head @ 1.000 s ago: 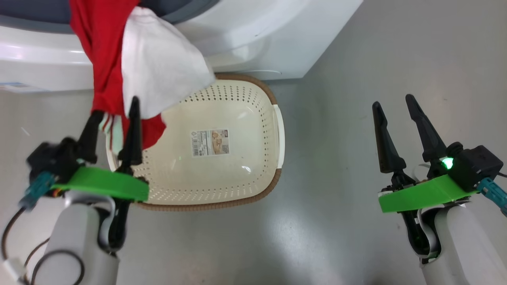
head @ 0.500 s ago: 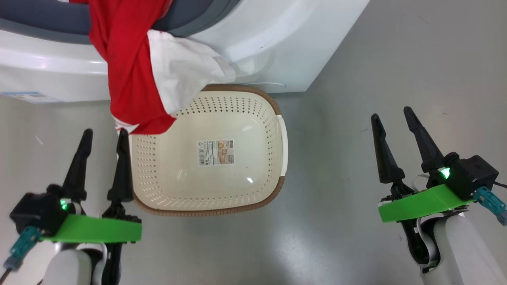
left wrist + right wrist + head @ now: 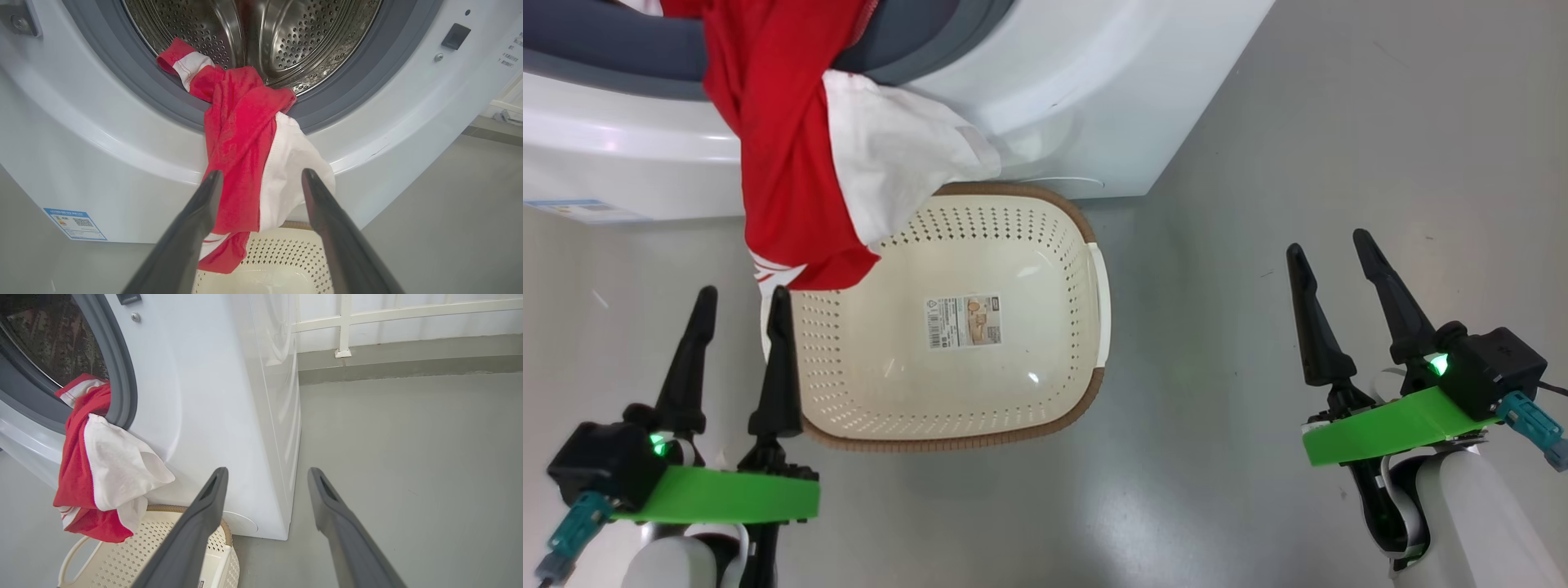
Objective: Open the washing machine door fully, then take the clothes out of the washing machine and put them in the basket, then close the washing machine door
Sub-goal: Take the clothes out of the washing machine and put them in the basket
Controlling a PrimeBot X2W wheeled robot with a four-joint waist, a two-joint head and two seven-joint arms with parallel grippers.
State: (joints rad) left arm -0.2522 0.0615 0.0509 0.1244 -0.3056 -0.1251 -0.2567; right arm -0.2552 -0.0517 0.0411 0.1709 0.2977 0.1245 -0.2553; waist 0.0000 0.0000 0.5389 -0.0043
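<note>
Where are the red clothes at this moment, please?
In the head view's upper left, the clothes hang out of the washing machine opening, draped over its grey ring, their lower end dangling over the basket at its far left corner.

Blk fingers point(image 3: 690, 359), green brackets point(image 3: 719, 496), prob. teal plugs point(image 3: 1531, 416)

The clothes point(image 3: 784, 163) hang from the washing machine point(image 3: 1094, 98) over the far left corner of the basket point(image 3: 1013, 245). The left gripper point(image 3: 745, 292) and right gripper point(image 3: 1327, 242) flank it, fingers spread, empty.
</note>
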